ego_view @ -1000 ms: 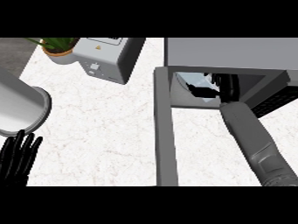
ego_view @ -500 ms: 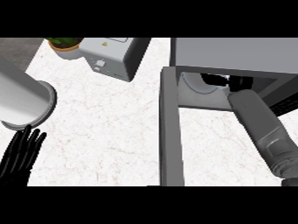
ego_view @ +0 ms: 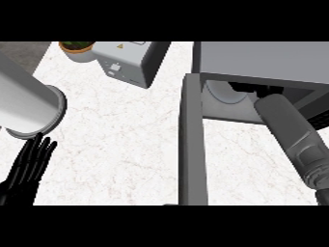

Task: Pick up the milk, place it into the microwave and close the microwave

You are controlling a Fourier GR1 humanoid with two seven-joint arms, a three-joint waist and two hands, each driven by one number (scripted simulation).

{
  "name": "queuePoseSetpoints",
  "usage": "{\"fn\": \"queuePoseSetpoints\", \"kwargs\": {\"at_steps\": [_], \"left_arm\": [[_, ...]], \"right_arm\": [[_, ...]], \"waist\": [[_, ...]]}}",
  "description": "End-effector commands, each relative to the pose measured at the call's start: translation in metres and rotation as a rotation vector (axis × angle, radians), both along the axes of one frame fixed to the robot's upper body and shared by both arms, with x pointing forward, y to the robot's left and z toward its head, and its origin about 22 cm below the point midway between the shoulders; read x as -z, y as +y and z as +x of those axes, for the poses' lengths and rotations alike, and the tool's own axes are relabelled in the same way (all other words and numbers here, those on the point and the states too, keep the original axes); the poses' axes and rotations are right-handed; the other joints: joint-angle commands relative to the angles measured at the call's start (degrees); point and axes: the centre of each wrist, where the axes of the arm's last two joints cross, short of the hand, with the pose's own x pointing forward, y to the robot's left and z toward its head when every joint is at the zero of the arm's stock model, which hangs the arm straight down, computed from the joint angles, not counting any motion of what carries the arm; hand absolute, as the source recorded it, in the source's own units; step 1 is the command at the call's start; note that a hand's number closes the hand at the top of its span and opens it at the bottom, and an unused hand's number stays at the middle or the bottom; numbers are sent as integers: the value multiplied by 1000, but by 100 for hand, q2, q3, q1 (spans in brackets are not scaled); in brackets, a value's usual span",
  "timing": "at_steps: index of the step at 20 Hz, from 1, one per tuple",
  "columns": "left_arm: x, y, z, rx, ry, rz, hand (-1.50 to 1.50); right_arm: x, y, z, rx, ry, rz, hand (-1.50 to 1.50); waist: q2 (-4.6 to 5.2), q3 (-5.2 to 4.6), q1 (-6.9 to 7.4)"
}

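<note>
Milk hidden inside microwave (ego_view: 267, 62)

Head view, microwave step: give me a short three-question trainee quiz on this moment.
1. True or false: the microwave door is closed.
2. Where does the left robot hand show? A) inside the microwave B) at the lower left, open, fingers up C) on the potted plant
3. Fill in: the right forearm reaches into the microwave's ____.

Key
1. False: the door stands open, swung out toward the robot.
2. B.
3. Opening. The right robot hand is hidden inside, so the view does not show whether it holds the milk.
</note>
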Motion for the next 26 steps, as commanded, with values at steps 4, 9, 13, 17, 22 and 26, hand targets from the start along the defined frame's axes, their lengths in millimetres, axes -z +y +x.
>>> {"fn": "queuePoseSetpoints", "kwargs": {"at_steps": [4,9,13,17,22,26], "left_arm": [[10,-4,2,11,-10,13,-150],[4,-5,7,28,1,-22,-150],[0,-18,8,51,-8,-29,-150],[6,-9,-9,60,-15,-24,-150],[10,-31,7,68,-27,-23,-150],[7,-33,5,92,-18,-10,-150]], "right_arm": [[2,10,0,-108,36,29,-150],[20,27,-10,-204,23,147,-150],[16,16,-8,-251,-23,214,-150],[25,20,-14,-228,-11,300,-150],[51,-6,-34,-259,-18,390,-150],[72,4,-49,-271,5,433,-150]], "waist": [[9,4,2],[-14,11,-98],[-37,15,-150],[-104,0,-158],[-109,2,-309],[-141,-3,-337]]}}
